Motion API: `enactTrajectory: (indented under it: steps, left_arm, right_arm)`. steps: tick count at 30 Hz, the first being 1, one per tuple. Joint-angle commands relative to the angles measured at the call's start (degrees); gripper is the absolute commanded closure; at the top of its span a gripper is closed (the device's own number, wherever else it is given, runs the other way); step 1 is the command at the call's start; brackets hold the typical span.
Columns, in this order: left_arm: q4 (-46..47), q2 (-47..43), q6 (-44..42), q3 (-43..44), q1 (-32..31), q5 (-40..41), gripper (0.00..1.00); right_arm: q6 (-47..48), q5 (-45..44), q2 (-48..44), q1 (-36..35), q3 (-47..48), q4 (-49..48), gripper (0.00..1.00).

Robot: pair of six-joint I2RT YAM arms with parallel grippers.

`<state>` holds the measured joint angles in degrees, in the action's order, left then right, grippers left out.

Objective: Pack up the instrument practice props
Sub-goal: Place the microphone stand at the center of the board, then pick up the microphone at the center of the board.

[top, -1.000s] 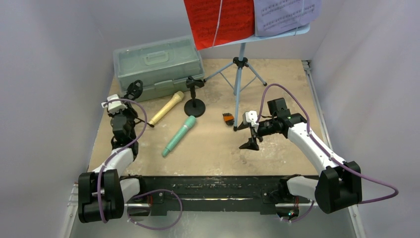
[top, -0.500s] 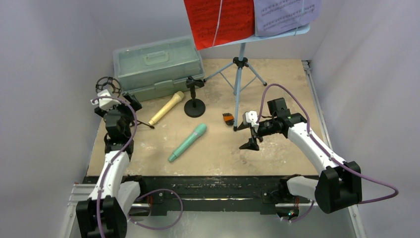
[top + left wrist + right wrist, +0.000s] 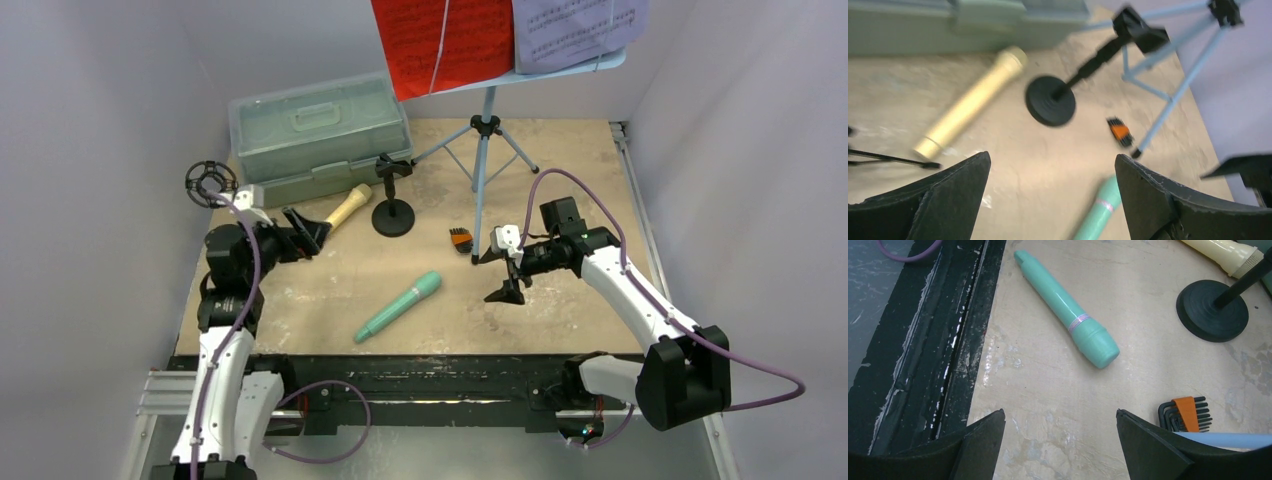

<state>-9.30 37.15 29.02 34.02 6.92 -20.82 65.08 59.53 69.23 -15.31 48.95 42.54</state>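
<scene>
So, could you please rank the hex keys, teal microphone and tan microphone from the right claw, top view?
1. Orange-and-black hex key set, beside the right claw.
2. Teal plastic microphone, table centre.
3. Tan plastic microphone, far left.

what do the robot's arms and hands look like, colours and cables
The left arm and right arm have white links, black joints and black bases, each trailed by a looping purple cable. The left hand and right hand each have two black wedge-shaped fingers and a white block.
</scene>
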Motion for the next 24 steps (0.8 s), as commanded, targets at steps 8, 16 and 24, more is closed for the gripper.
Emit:
enactTrajectory:
  steps: [8, 16, 24]
  left_arm:
    - [-7.0, 15.9, -5.6, 4.8, -51.2, 20.8, 0.06]
    - [-3.4, 41.0, -13.8, 8.8, -81.4, 42.6, 0.06]
    - [-3.3, 53.0, -11.2, 10.2, -85.3, 47.3, 0.53]
  right_arm:
    - [1.6, -0.8, 0.3, 0.4, 3.2, 2.2, 0.14]
    - [2.9, 1.4, -0.4, 4.7, 4.6, 4.8, 0.14]
    - [3.9, 1.9, -0.4, 6.0, 4.9, 6.0, 0.14]
